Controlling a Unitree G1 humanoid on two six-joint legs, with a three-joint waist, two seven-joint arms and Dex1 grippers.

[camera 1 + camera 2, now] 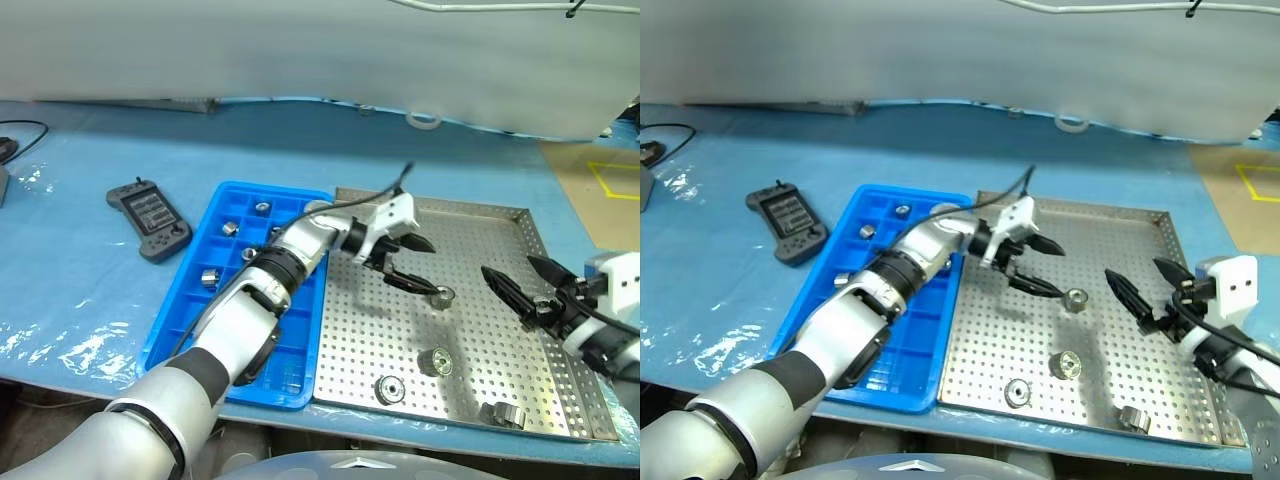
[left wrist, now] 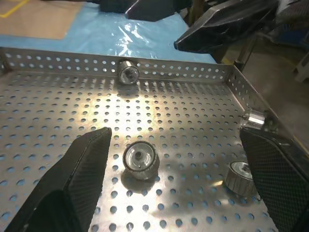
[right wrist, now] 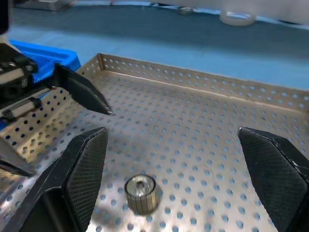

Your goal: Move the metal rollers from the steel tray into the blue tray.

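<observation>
We find the surface [image 1: 90, 290] covered with a blue sheet, carrying two trays side by side. The steel tray [image 1: 500, 260] lies on the robot's right, its perforated floor holding five metal rollers. The blue tray [image 1: 190, 310] lies just beside it on the left, touching or nearly touching its rim, and we count several rollers already seated in its far compartments [image 1: 262, 208]. A black handheld controller [image 1: 148, 218] rests on the sheet, left of the blue tray and apart from it.

The left claw [image 1: 412, 263] reaches across the blue tray and hangs over the far-left part of the steel tray, its fingers spread wide and holding nothing. One roller [image 1: 441, 296] lies just beside its lower fingertip; in the left wrist view this roller [image 2: 140, 160] sits between the spread fingers. The right claw [image 1: 530, 284] stands over the tray's right side, likewise spread wide and empty.

Three of the remaining rollers lie nearer the robot: one mid-tray [image 1: 434, 361], one near the front rim [image 1: 389, 389], one toward the front right corner [image 1: 503, 413]; the other lies by the right wall, near the right claw.
</observation>
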